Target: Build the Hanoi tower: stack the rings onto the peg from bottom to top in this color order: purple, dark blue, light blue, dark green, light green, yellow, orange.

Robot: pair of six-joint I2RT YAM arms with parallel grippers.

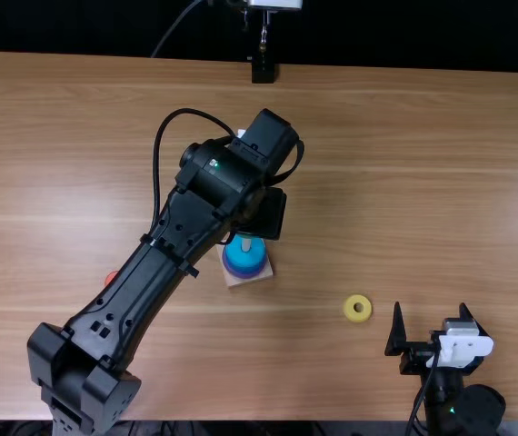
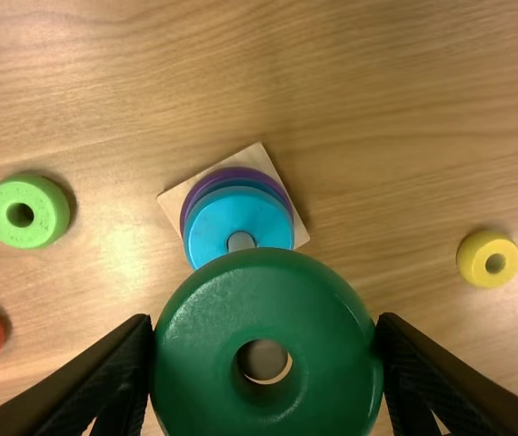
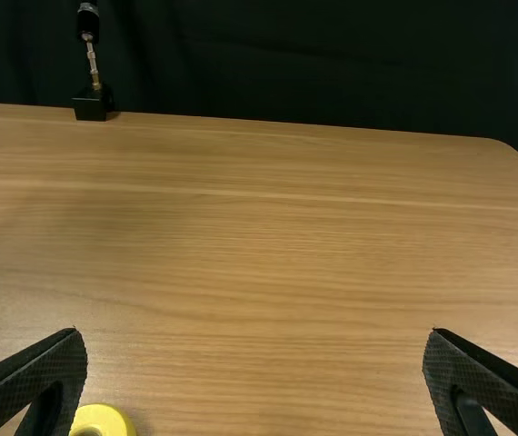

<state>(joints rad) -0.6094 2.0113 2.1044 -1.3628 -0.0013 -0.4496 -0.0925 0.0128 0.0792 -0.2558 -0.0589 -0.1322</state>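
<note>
1 lt grn ring (image 2: 44, 198), L wrist view, L gripper (image 1: 264, 216) clamped on dk grn ring (image 2: 195, 336), R gripper (image 1: 430, 306) apart

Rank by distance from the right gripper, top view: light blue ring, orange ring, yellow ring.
1. Yellow ring, just left of the right gripper
2. Light blue ring, around the peg
3. Orange ring, far left, partly hidden

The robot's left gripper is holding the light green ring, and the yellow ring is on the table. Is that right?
Not quite: the left gripper is holding the dark green ring, as the left wrist view shows. The yellow ring is on the table, just as you said.
</note>
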